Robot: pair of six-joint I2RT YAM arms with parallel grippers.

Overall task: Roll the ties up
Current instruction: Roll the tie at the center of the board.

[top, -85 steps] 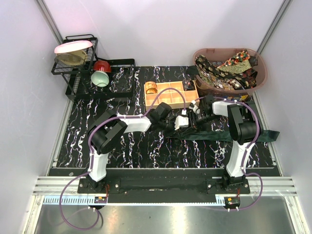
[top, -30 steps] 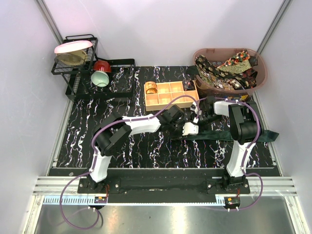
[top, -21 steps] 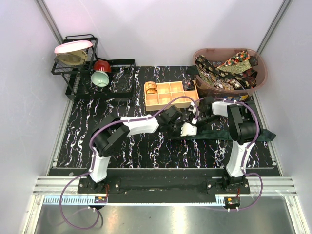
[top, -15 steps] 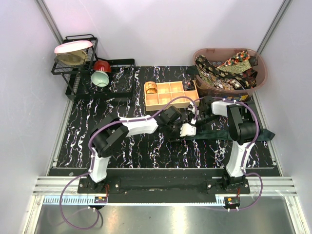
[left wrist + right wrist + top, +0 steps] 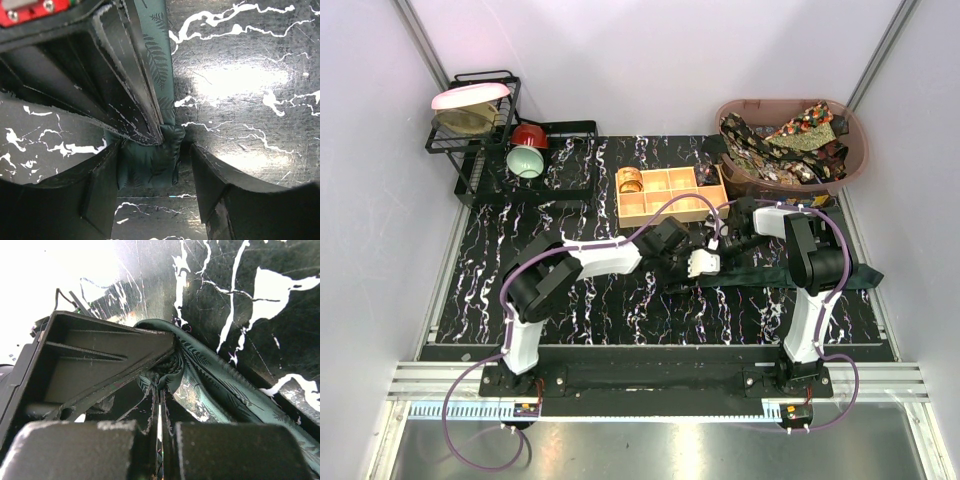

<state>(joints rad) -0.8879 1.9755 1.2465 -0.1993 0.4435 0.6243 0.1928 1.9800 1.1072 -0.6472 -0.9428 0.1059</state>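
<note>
Your left hand point(image 5: 154, 187) has spread off the green tie point(image 5: 158, 60) mid-roll; your right hand point(image 5: 159, 412) pinches its end. Regrip next and keep rolling.

Overhead view looks down; both wrist views closely share the green tie point(image 5: 158, 56).

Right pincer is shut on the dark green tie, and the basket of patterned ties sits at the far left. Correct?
No: the top view shows the basket of patterned ties at the far right. The right pincer is indeed shut on the dark green tie.
</note>
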